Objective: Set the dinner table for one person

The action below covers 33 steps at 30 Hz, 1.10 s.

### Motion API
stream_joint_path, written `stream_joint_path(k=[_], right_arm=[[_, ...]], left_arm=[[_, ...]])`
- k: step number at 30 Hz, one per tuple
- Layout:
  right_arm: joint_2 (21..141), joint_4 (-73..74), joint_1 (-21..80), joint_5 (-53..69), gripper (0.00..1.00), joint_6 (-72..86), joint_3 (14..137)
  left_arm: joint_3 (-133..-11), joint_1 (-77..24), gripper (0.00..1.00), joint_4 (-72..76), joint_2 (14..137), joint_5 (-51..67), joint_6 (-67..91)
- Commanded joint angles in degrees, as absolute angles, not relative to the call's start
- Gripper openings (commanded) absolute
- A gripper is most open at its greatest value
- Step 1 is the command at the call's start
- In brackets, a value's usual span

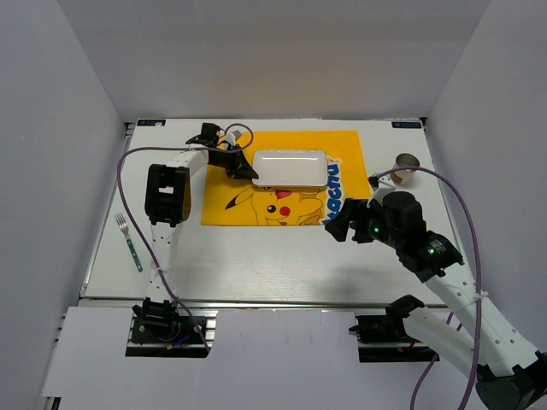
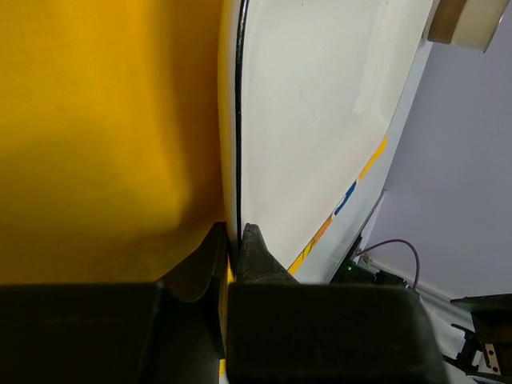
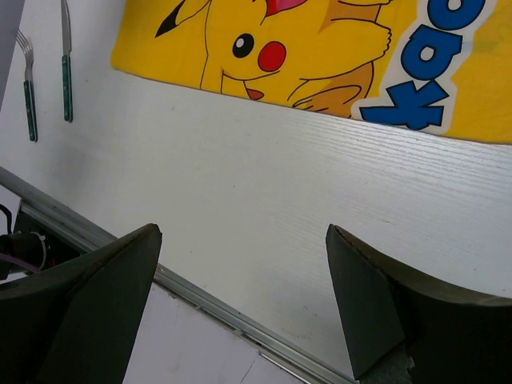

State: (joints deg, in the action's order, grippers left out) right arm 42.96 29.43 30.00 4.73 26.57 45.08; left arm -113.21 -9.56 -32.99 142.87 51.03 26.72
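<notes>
Top: table (image 1: 256,265) carries the mat (image 1: 222,209) at far middle, with the plate (image 1: 291,168) on the mat's far half, probably the main setting spot. Left gripper (image 1: 245,168) is at the plate's left edge. Right gripper (image 1: 342,226) hovers by the mat's near right corner. Fork (image 1: 128,242) lies near left, cup (image 1: 408,161) far right.
Left wrist: fingers (image 2: 258,258) nearly together, pinching the plate rim.
Right wrist: fingers (image 3: 368,304) spread wide, holding nothing, above bare table.

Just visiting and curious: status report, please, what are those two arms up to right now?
Left gripper shut on rim of small white rectangular plate, on yellow cartoon-printed placemat. Right gripper open, empty, over large white tabletop. No obstruction seen.
</notes>
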Motion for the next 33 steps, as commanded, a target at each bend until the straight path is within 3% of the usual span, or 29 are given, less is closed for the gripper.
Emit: stream_joint_path(k=[1, 8, 10, 14, 15, 16, 17, 24, 32, 33], right_arm=[[42.45, 27.16, 29.88, 5.45, 0.89, 26.02, 44.47], [42.63, 27.07, 29.88, 5.62, 0.89, 26.10, 44.47], [42.63, 26.98, 29.88, 5.89, 0.89, 26.10, 44.65], [42.54, 26.98, 29.79, 5.89, 0.89, 26.02, 44.82], [42.54, 27.24, 29.88, 5.71, 0.89, 26.02, 45.00], [42.45, 27.16, 29.80, 5.71, 0.89, 26.02, 45.09], [42.36, 27.33, 29.88, 5.63, 0.89, 26.02, 45.09], [42.19, 27.69, 29.79, 5.36, 0.89, 25.58, 45.88], [43.42, 26.98, 29.88, 5.62, 0.89, 24.52, 46.67], [43.50, 26.98, 29.88, 4.93, 0.89, 24.43, 46.76]], left_arm=[[-116.28, -10.11, 0.01, -30.06, 139.04, 61.35, 26.45], [-114.18, -10.11, 0.24, -29.18, 136.32, 59.85, 26.98], [-113.30, -9.40, 0.43, -28.92, 135.35, 58.89, 27.86], [-111.89, -9.40, 0.49, -30.31, 133.59, 55.73, 28.21], [-111.62, -9.40, 0.56, -30.76, 133.25, 55.11, 28.21], [-111.19, -9.40, 0.71, -30.94, 132.55, 54.06, 28.30], [-111.09, -9.40, 0.98, -31.37, 132.28, 53.44, 28.21], [-110.47, -8.35, 0.98, -39.96, 129.03, 41.51, 27.77], [-106.71, -5.98, 0.98, -49.83, 117.52, -4.06, 35.49], [-106.09, -5.28, 0.98, -50.44, 115.33, -5.70, 37.07]])
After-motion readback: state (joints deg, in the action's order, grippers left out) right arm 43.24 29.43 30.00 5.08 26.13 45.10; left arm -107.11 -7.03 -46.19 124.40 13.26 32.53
